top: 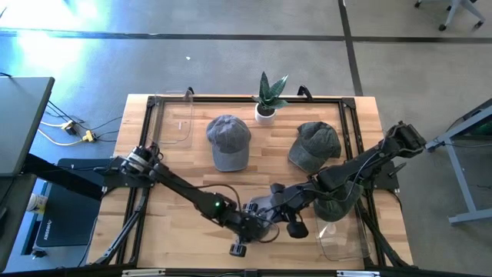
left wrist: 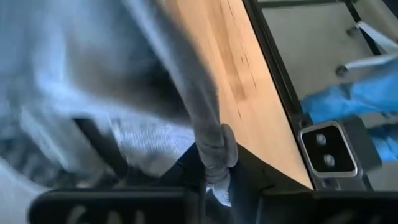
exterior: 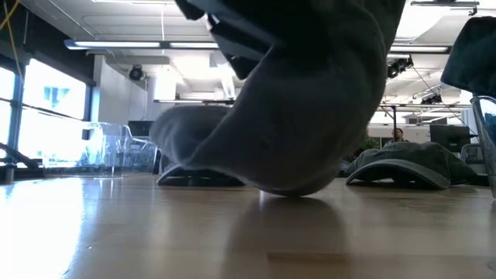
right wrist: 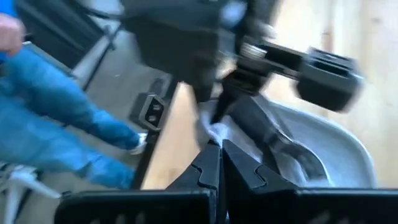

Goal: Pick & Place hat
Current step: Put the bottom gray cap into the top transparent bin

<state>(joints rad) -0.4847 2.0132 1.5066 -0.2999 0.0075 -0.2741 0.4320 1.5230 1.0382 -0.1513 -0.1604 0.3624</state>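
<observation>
A grey hat (exterior: pixel 310 116) fills the low view, held between my two grippers near the table's front edge (top: pixel 267 206). My left gripper (top: pixel 256 221) comes in from the left, and my right gripper (top: pixel 280 201) from the right. Both are shut on the hat's cloth. The hat's rounded underside (exterior: pixel 294 188) hangs down to the table top; whether it touches the wood, I cannot tell. A second grey cap (top: pixel 228 141) and a green cap (top: pixel 315 145) lie brim-down at the back of the table. My left gripper (left wrist: pixel 214 186) pinches a bunched edge of the grey cloth (left wrist: pixel 214 146) between its two fingers. The cloth rises from the fingertips as a rolled fold. My right gripper (right wrist: pixel 216 155) pinches a pale bit of the hat's cloth (right wrist: pixel 211 132) at its fingertips, right beside my left gripper's fingers.
A small potted plant (top: pixel 267 100) stands at the back middle. One clear bin (top: pixel 178 115) is at the back left, another (top: pixel 338 235) at the front right, with dark green cloth (top: pixel 338 201) above it under my right arm. A person in blue (right wrist: pixel 56 118) is beyond the table.
</observation>
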